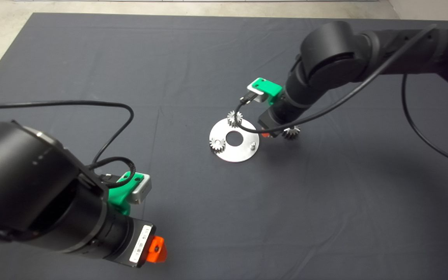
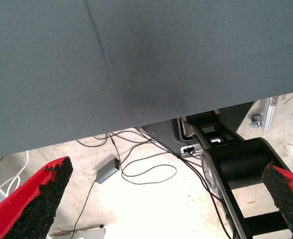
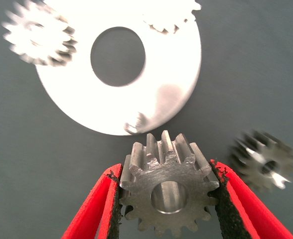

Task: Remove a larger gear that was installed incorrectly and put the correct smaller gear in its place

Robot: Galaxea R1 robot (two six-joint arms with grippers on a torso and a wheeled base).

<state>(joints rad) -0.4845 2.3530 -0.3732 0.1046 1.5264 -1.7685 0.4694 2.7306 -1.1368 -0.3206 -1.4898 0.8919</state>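
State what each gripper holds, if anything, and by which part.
The right gripper holds a small silver gear, its pads clamped on the toothed rim at opposite sides. The left gripper, by the mat's near edge, is open and holds nothing.

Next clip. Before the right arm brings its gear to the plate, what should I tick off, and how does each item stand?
1. Smaller gear clamped between the right gripper fingers, one on each side: ok.
2. Pin on the plate bare: ok.
3. Larger gear off the plate, lying on the mat: ok.
4. Two other small gears on the plate: ok.
5. Held gear's bore lined up over the pin: not ok, it sits beside the plate's edge.
6. Left gripper open, away from the plate at the mat's near edge: ok.
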